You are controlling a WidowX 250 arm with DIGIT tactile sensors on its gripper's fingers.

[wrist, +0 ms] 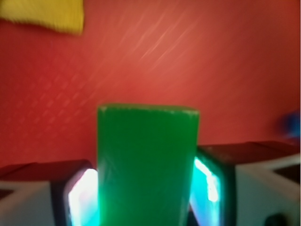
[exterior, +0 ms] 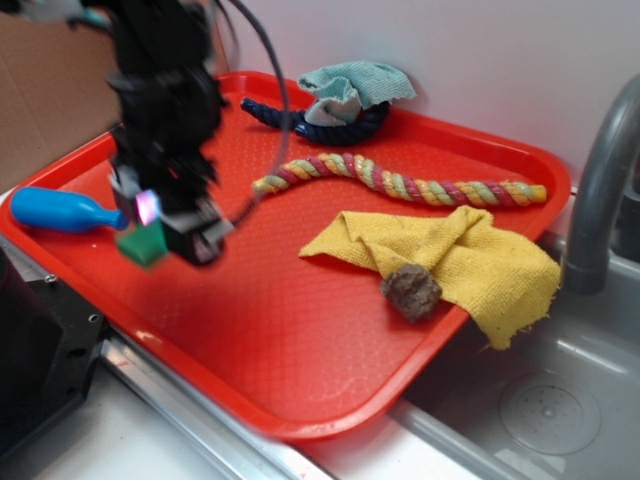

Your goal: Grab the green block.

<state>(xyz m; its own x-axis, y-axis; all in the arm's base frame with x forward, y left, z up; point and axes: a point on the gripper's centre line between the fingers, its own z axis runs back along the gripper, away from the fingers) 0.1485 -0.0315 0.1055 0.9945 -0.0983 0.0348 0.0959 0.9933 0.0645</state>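
Wrist view shows you one green block [wrist: 146, 162] pinched between the gripper [wrist: 146, 193] pads, jaws closed on its sides. Exterior view: your block [exterior: 143, 245] hangs over the red tray [exterior: 300, 370], beside one blue bottle [exterior: 60, 210]. You also have two ropes, two cloths, one stone.

Hand [exterior: 160, 228] points down, fingers [wrist: 77, 195] clamped.
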